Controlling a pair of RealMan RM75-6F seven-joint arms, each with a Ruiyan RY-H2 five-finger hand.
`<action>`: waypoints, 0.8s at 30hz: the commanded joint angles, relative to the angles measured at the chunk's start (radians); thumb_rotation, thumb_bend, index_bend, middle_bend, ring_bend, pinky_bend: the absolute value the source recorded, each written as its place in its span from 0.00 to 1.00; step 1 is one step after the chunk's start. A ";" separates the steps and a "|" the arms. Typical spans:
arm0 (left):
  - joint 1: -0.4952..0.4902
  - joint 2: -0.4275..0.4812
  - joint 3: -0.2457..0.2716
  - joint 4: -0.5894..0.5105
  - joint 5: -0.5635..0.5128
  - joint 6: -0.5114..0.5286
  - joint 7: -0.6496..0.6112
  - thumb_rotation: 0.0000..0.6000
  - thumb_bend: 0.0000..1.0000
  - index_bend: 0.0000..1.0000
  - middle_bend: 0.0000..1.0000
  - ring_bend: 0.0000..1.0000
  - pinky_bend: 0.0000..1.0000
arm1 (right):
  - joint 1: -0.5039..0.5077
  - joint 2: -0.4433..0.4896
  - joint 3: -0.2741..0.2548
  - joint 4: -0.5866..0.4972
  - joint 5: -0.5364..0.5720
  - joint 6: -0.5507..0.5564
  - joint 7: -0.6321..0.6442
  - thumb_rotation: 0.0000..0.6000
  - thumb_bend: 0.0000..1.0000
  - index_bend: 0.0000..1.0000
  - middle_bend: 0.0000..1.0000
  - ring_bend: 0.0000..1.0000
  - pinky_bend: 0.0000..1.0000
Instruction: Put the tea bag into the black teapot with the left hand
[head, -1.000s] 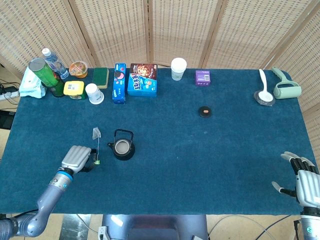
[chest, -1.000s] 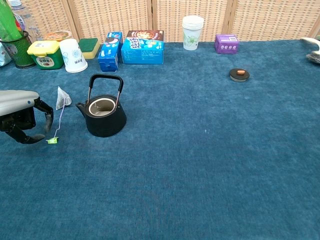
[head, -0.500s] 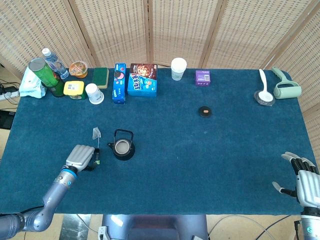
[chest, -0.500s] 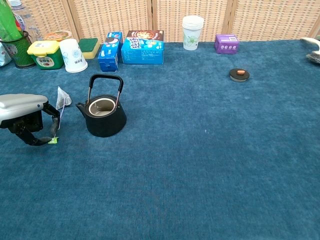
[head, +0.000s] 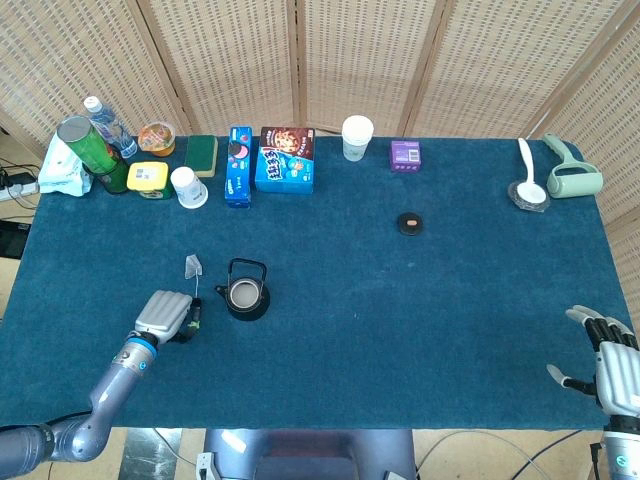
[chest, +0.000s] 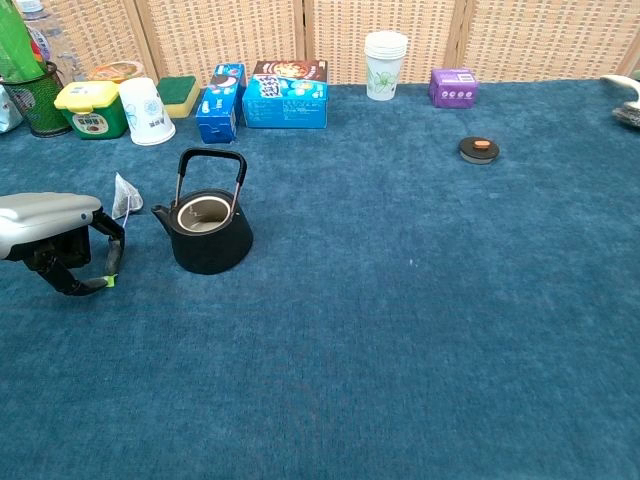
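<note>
The tea bag lies on the blue cloth left of the black teapot. The teapot stands upright with no lid and its handle raised. A string runs from the bag to a small green tag. My left hand sits low beside the teapot's left side. Its thumb and a curled finger meet on the tag and pinch it, while the bag itself still rests on the cloth. My right hand hovers at the table's near right corner with its fingers spread, holding nothing.
The teapot lid lies at centre right. Along the far edge stand a white cup, a blue carton, a snack box, stacked paper cups and a purple box. A spoon and roller are far right.
My left hand has slid right toward the teapot, and its finger and thumb have closed down over the green tag. The tea bag and the right hand have stayed put.
</note>
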 joint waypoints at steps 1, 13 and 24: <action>-0.004 -0.003 0.002 0.004 -0.008 -0.003 0.001 1.00 0.40 0.52 1.00 1.00 0.97 | -0.001 0.000 0.001 0.001 0.002 0.000 0.001 1.00 0.02 0.24 0.22 0.23 0.16; -0.013 -0.012 0.010 0.013 -0.019 0.004 0.003 1.00 0.41 0.52 1.00 1.00 0.97 | -0.003 0.000 0.001 0.000 0.005 0.000 -0.002 1.00 0.02 0.24 0.22 0.23 0.16; -0.014 -0.012 0.014 0.015 -0.019 0.013 -0.004 1.00 0.43 0.57 1.00 1.00 0.97 | -0.006 0.000 0.002 -0.003 0.007 0.001 -0.004 1.00 0.02 0.24 0.22 0.23 0.16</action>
